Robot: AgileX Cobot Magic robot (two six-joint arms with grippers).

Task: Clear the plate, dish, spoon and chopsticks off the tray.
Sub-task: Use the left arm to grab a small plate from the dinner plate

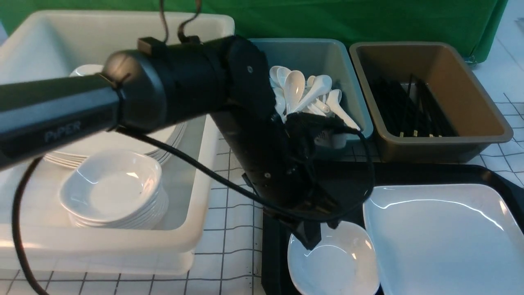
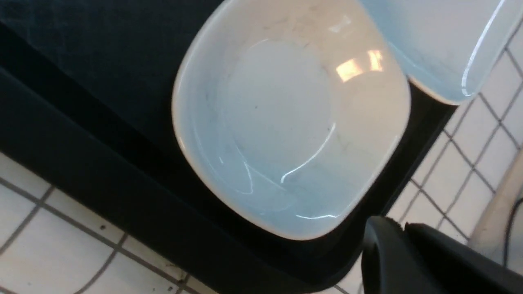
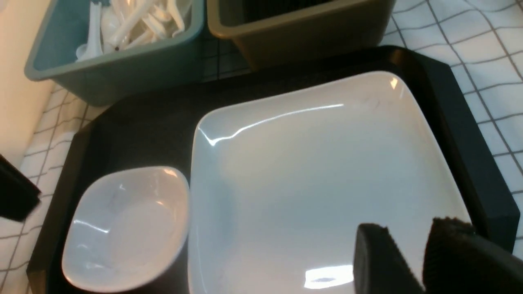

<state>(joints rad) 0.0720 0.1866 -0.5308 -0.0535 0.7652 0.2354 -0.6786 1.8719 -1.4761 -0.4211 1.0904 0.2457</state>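
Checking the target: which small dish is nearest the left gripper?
The lone dish on the tray; the other dishes sit stacked in the white tub.

One tray [image 1: 409, 174] carried one plate [image 1: 442, 241] and one dish [image 1: 335, 264]. Three tubs stood on the desk [image 1: 233, 229]: one white tub [image 1: 196, 229], one teal tub [image 1: 327, 53], one brown tub [image 1: 442, 141]. The white tub held two stacks, a dish stack [image 1: 114, 192] and a plate stack [image 1: 168, 141], with rims too close to count. The teal tub held at least six spoons [image 1: 294, 88]. The brown tub held many chopsticks [image 1: 405, 108], too bunched to count.
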